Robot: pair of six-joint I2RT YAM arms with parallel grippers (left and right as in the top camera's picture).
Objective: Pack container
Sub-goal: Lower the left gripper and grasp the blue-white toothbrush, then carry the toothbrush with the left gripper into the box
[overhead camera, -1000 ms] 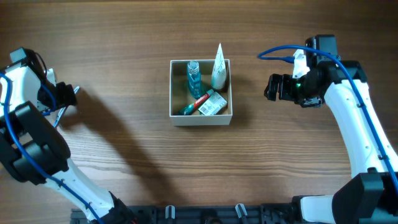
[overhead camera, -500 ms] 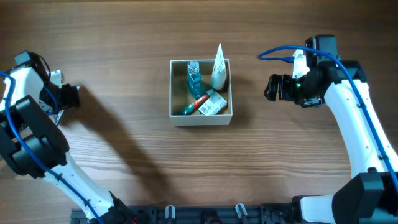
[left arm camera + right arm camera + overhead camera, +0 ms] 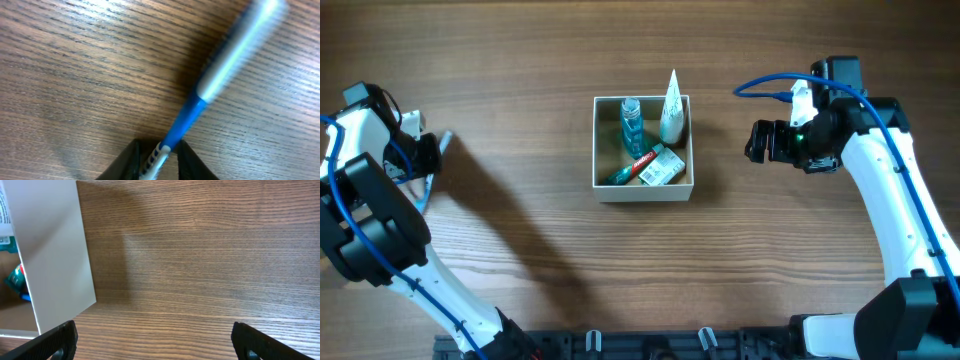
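The container [image 3: 643, 191], a square white-walled box with a tan inside, stands mid-table holding a teal bottle [image 3: 632, 123], a white tube [image 3: 671, 105], a red and green tube [image 3: 630, 168] and a small box [image 3: 666, 165]. At the far left, my left gripper [image 3: 424, 156] is down at the table. Its jaws [image 3: 159, 160] are closing around the white ribbed end of a blue and silver handle [image 3: 225, 60], which lies slanted on the wood. My right gripper [image 3: 757, 140] hovers open and empty just right of the container, whose white wall [image 3: 55, 255] shows in its view.
Bare wood grain table [image 3: 520, 60] surrounds the container on all sides. The handle's tip [image 3: 442, 143] pokes out beside the left gripper near the table's left edge. A blue cable [image 3: 765, 85] loops above the right arm.
The left gripper's jaws have closed in from wide open toward the handle's ribbed end. The right arm and the container have not moved.
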